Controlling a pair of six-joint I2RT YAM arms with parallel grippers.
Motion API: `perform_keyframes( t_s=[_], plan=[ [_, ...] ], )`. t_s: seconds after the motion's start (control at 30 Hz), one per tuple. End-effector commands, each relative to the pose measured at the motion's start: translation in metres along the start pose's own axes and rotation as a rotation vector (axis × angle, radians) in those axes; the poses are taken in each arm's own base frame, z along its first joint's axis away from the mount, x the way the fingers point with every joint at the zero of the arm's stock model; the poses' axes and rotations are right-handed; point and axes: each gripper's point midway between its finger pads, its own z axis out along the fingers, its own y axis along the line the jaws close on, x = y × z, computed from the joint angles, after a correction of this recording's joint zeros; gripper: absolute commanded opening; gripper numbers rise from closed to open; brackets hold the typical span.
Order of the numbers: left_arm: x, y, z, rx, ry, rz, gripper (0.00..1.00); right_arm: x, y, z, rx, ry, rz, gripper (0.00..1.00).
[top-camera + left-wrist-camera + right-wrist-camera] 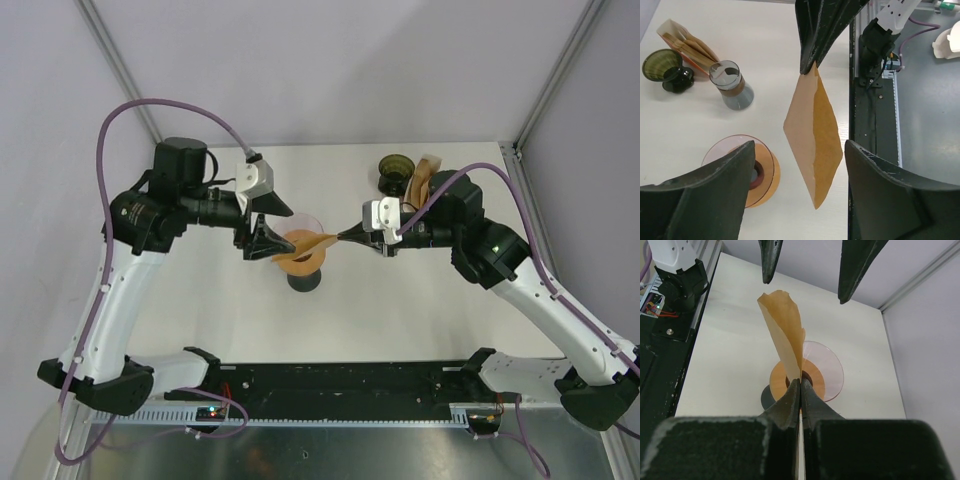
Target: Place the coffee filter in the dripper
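In the overhead view the left arm reaches in from the left edge of the frame, and its left hand (288, 231) sits just left of centre with the two fingers spread apart and gripping nothing. From the left wrist, those fingers (710, 200) fill the lower corners of the frame with a wide gap between them.

In that gap hangs the coffee filter (812, 140), a folded tan paper cone partly opened, and I see no contact with either left finger. From overhead the filter (310, 243) lies across the centre of the frame, over the dripper (298, 263). The dripper is a translucent pink cone with an orange collar, and it sits on a dark base (303, 282) on the desk (400, 310). The filter is held in the air and is not seated in the dripper. In the right wrist view it rises above the dripper's pink rim (827, 370).

Right of centre overhead, the right hand (342, 237) has its fingers pressed together on one corner of the filter. The right wrist view shows the two fingers (790, 402) closed on the paper's edge.

The left wrist view shows a glass carafe (732, 85) with a brown band at its neck, standing at upper left. Toward the upper right overhead, a dark green dripper (395, 172) stands on the desk. Just beside it, a holder of spare filters (425, 180) is partly hidden by the right arm.
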Motion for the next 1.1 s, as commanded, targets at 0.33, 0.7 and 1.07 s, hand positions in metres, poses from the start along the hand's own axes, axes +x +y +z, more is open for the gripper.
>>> perform_keyframes(
  t_s=[0.33, 0.7, 1.07],
  plan=[
    [0.031, 0.023, 0.015, -0.100, 0.142, -0.011, 0.55, -0.008, -0.004, 0.000, 0.015, -0.018, -0.032, 0.00],
    [0.037, 0.015, 0.027, -0.039, 0.150, -0.035, 0.28, -0.009, -0.008, 0.000, 0.030, -0.018, -0.039, 0.00],
    [0.051, 0.090, 0.005, -0.490, 0.259, -0.106, 0.00, -0.003, -0.050, -0.006, 0.252, 0.039, -0.006, 0.75]
  ],
)
